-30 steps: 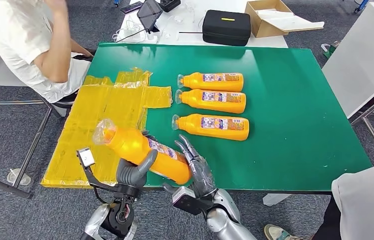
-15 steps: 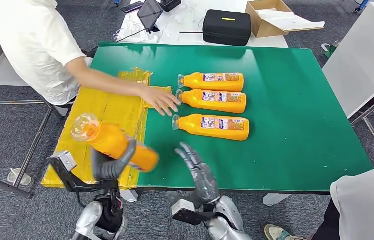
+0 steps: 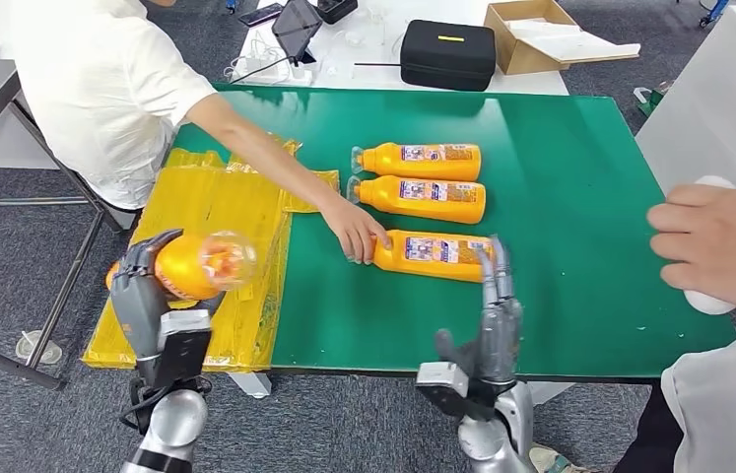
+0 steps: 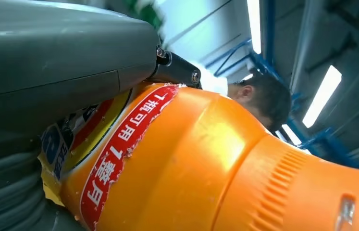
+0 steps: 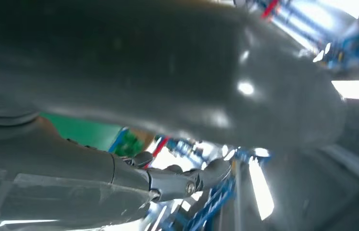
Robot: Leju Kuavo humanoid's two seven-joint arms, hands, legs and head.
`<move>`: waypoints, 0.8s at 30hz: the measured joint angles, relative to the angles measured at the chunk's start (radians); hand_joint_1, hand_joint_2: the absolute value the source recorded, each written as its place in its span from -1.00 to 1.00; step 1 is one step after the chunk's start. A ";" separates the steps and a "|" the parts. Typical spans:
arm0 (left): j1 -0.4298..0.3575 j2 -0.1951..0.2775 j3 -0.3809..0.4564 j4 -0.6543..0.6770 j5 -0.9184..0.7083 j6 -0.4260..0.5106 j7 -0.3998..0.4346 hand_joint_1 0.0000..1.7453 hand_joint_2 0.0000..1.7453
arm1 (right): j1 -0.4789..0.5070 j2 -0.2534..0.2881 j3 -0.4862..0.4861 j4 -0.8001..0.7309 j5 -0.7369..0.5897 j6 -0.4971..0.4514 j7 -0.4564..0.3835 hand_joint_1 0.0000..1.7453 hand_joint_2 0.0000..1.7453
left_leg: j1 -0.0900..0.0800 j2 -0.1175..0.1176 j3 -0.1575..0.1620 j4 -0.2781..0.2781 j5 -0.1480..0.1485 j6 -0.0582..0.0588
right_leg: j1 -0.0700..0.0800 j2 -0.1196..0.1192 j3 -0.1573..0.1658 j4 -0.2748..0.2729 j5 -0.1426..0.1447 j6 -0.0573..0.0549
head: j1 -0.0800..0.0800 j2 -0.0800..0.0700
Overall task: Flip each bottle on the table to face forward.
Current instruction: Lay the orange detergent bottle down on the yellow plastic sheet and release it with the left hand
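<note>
L hand (image 3: 147, 296) at lower left of frame, fingers clamped on orange bottle (image 3: 191, 266), held above yellow-taped part of green counter (image 3: 561, 197). R hand (image 3: 492, 330) lower centre, fingers apart, empty. Person's hand (image 3: 359, 236) touches nearest of 3 bottles (image 3: 423, 187) mid-counter.
</note>
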 joint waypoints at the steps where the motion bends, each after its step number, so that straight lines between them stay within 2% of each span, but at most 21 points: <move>1: -0.018 0.001 0.011 0.035 -0.064 0.000 0.036 1.00 1.00 | -0.001 -0.001 -0.005 -0.007 -0.013 0.000 0.000 -1.00 -1.00 | 0.000 0.000 0.000 0.000 0.000 0.000 | 0.000 0.000 0.000 0.000 0.000 0.000 | 0.000 0.000; 4: -0.085 0.011 0.009 0.178 -0.197 -0.017 0.150 1.00 1.00 | -0.010 -0.005 0.005 0.002 -0.055 0.000 0.000 -1.00 -1.00 | 0.000 0.000 0.000 0.000 0.001 0.000 | 0.000 0.000 0.000 0.000 0.001 0.000 | 0.000 0.000; 7: -0.152 0.023 -0.016 0.331 -0.275 -0.074 0.239 1.00 1.00 | -0.030 -0.011 0.042 0.032 -0.092 0.000 0.000 -1.00 -1.00 | 0.000 0.000 0.000 0.000 0.002 -0.001 | 0.000 0.000 0.000 0.000 0.002 -0.002 | 0.000 0.000; 12: -0.247 0.043 -0.068 0.529 -0.342 -0.174 0.328 1.00 1.00 | -0.057 -0.020 0.101 0.073 -0.121 0.000 0.000 -1.00 -1.00 | 0.000 0.001 -0.001 0.000 0.002 -0.001 | 0.001 0.000 -0.001 0.000 0.002 -0.002 | 0.000 0.000; 15: -0.305 0.058 -0.101 0.627 -0.361 -0.269 0.362 0.84 1.00 | -0.079 -0.025 0.135 0.101 -0.147 0.000 0.000 -1.00 -1.00 | 0.001 0.001 -0.001 0.000 0.002 -0.001 | 0.001 0.000 -0.001 0.000 0.002 -0.002 | 0.000 0.000; 16: -0.326 0.062 -0.109 0.654 -0.363 -0.303 0.369 0.59 1.00 | -0.085 -0.027 0.146 0.110 -0.154 0.000 0.000 -1.00 -1.00 | 0.001 0.001 -0.001 0.000 0.002 -0.001 | 0.001 0.000 -0.001 0.000 0.002 -0.002 | 0.000 0.000; 19: -0.384 0.069 -0.126 0.719 -0.359 -0.397 0.383 -0.62 1.00 | -0.099 -0.031 0.178 0.134 -0.174 0.000 0.000 -1.00 -1.00 | 0.001 0.001 -0.001 0.000 0.002 -0.001 | 0.001 0.000 -0.001 0.001 0.002 -0.002 | 0.000 0.000; 20: -0.399 0.071 -0.130 0.736 -0.356 -0.421 0.386 -0.87 1.00 | -0.102 -0.032 0.187 0.140 -0.178 0.000 0.000 -1.00 -1.00 | 0.001 0.001 -0.001 0.000 0.002 -0.001 | 0.001 0.000 -0.001 0.001 0.003 -0.002 | 0.000 0.000; 22: -0.423 0.074 -0.137 0.765 -0.350 -0.458 0.393 -0.99 1.00 | -0.106 -0.035 0.200 0.151 -0.186 0.000 0.000 -1.00 -1.00 | 0.001 0.001 0.000 0.000 0.002 -0.001 | 0.001 0.000 -0.001 0.001 0.003 -0.002 | 0.000 0.000; 24: -0.437 0.075 -0.141 0.787 -0.339 -0.501 0.399 -1.00 1.00 | -0.108 -0.037 0.211 0.159 -0.192 0.000 0.000 -1.00 -1.00 | 0.001 0.001 0.000 0.000 0.003 -0.002 | 0.001 0.000 -0.001 0.001 0.003 -0.003 | 0.000 0.000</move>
